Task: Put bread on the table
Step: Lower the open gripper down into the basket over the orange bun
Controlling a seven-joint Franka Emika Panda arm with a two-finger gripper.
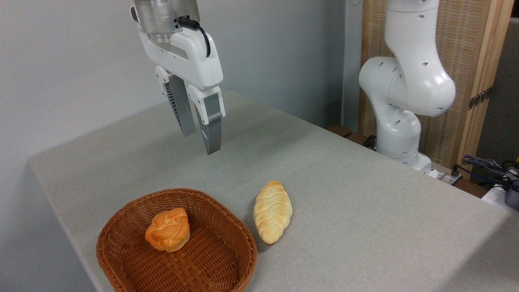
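Gripper (200, 140): hangs in the air above the table (344, 190), well clear of everything on it, fingers pointing down and set fully open, nothing between them. Bread (168, 229), the small orange-golden knotted bun: sits inside the brown wicker basket (121, 247), on its woven floor toward the left-centre, upright, glossy twisted top showing, not touching the rim as far as I can see. Basket: stands at the near left corner of the grey table, otherwise holding nothing. Pale braided loaf (272, 211): lies on the table surface just beside the basket's right edge, apart from it. Arm base (405, 101): white, at the far right edge of the table. Progress, by my reading: nothing of the task is done yet. The bun is not grasped, not lifted, and is not on the cloth. Left to do: bring the gripper down and forward over the basket, close on the bun, lift it past the rim, and set it on open table.
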